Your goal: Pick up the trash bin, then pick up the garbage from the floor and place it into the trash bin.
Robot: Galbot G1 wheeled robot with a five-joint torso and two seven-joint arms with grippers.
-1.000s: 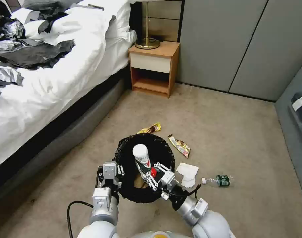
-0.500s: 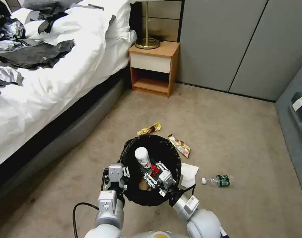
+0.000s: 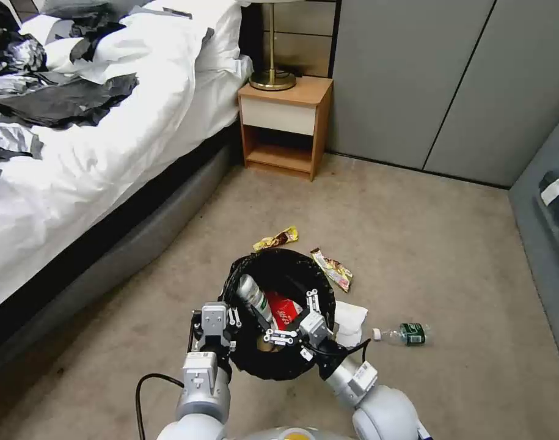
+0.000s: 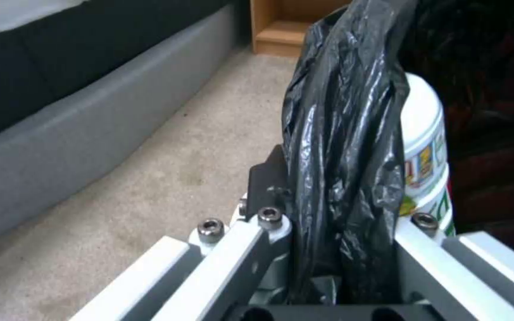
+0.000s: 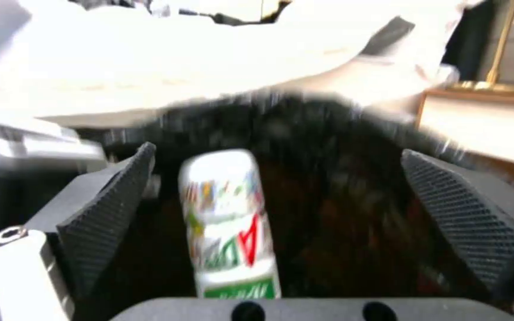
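White can point(image 3: 253, 295) now lies tilted inside the trash bin point(image 3: 291, 366), released a moment ago; right gripper point(image 3: 294, 318), spread empty, hovers over the bin's mouth. Left gripper point(image 3: 221, 318) pinches the bin's rim, holding it above the carpet. Wrappers point(image 3: 332, 269), tissues point(image 3: 351, 321), bottle point(image 3: 404, 334) remain beside the bin

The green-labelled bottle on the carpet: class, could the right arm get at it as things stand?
Probably yes. The right gripper hangs open over the trash bin, holding nothing, and the bottle lies on bare carpet on that side.

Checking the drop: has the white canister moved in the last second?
Yes. The white canister has tipped toward the bed inside the trash bin, freed from the open right end effector.
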